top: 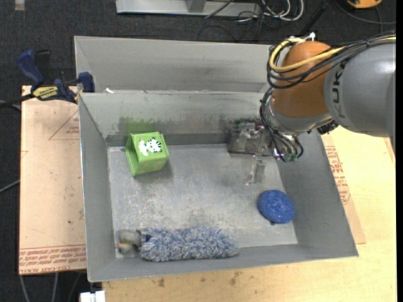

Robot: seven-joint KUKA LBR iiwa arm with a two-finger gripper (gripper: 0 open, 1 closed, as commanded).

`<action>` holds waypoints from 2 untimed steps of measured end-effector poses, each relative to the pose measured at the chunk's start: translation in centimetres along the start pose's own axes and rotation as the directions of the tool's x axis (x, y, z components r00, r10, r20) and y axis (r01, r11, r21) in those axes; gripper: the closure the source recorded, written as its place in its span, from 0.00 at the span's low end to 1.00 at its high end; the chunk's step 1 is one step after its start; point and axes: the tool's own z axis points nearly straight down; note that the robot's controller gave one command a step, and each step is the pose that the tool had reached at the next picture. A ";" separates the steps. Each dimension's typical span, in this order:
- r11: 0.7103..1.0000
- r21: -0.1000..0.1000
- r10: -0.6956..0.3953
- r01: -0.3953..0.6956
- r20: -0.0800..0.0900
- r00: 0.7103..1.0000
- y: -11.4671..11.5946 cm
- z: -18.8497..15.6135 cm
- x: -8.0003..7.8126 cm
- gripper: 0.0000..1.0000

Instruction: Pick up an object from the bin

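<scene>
Hovering my gripper (254, 176) over the bare bin (189, 194) floor, open or closed I cannot tell, I'd shift toward the blue ball (275, 206) lying near it and descend centred.

Premises: a robotics laboratory or test cell. A KUKA arm (368, 87) (cables (296, 44) looped over its orange wrist cover (302, 83)) stands at a grey metal bin (189, 68); dark carpet (63, 11) beyond carries loose cables (280, 2) and a metal stand foot (182, 5).
</scene>
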 end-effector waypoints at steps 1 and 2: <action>0.997 -0.002 -0.083 0.083 0.002 0.997 -1.6 0.3 -0.1 0.00; 0.984 0.002 -0.177 0.177 0.005 0.984 -6.0 2.5 -3.2 0.00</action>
